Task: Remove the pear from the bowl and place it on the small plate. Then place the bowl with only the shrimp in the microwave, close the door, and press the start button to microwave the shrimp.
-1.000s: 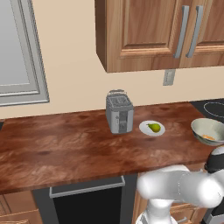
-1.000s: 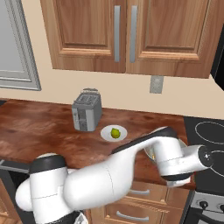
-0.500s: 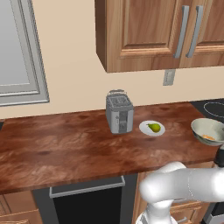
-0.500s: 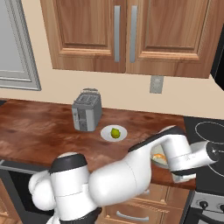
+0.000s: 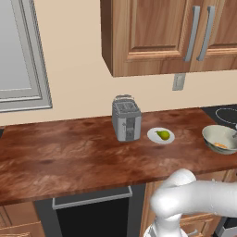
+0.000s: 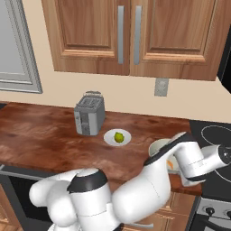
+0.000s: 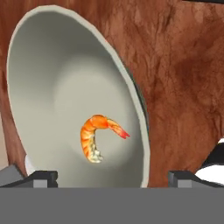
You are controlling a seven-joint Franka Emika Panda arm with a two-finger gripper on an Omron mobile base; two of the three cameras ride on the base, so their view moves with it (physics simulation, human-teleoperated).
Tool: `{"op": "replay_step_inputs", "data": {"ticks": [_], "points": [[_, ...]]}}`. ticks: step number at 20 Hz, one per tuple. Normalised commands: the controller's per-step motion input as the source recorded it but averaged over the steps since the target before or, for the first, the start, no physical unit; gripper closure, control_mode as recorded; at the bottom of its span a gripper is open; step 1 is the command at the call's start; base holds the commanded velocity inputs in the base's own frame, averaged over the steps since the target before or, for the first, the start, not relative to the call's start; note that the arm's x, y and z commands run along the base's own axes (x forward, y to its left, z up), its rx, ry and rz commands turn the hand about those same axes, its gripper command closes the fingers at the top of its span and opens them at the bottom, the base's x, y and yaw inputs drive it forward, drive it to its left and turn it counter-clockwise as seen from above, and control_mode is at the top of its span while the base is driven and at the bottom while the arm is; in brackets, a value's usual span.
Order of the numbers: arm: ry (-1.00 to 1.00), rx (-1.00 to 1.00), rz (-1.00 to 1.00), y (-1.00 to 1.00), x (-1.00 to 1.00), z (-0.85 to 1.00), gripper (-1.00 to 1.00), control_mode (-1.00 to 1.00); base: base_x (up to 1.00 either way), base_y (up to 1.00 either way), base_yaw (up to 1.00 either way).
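The pear [image 5: 162, 134] [image 6: 119, 137] lies on the small plate [image 5: 154, 137] [image 6: 109, 139], right of the toaster. At the counter's right end sits the pale bowl [image 5: 209, 134] [image 6: 157, 146] [image 7: 52, 57], holding just the shrimp [image 5: 220, 146] [image 7: 98, 136]. My gripper [image 7: 112, 177] hovers close over the bowl and is open: one fingertip [image 7: 43, 176] is over the bowl's inside, the other [image 7: 181, 176] over the counter outside, with the rim between them and nothing gripped. A black corner of the microwave [image 6: 226, 54] shows above the stove; its door and start button are out of view.
A silver toaster [image 5: 126, 118] [image 6: 90, 114] stands mid-counter by the wall. The black stovetop [image 5: 227, 113] [image 6: 214, 135] adjoins the counter right beside the bowl. Wooden wall cabinets [image 5: 166, 32] hang overhead. My white arm [image 6: 180, 155] covers part of the bowl.
My arm has swung further right and the hand has settled over the bowl. Pear, plate, bowl and toaster have stayed put.
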Motion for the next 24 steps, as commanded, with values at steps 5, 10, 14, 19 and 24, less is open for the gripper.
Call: {"op": "replay_step_inputs", "data": {"ticks": [5, 10, 14, 19, 24], "points": [[0.00, 0.00, 0.00, 0.00, 0.01, -0.42, -1.00, -1.00, 0.00, 0.00, 0.00], [0.00, 0.00, 0.00, 0.00, 0.16, -0.15, -1.00, -1.00, 0.00, 0.00, 0.00], [0.02, 0.00, 0.00, 0.00, 0.08, -0.09, -1.00, -1.00, 0.00, 0.00, 0.00], [0.05, 0.00, 0.00, 0.15, 0.03, -0.03, 1.00, -1.00, 0.00, 0.00, 0.00], [0.00, 0.00, 0.00, 0.30, 0.02, 0.00, 1.00, -1.00, 0.00, 0.00, 0.00]]}}
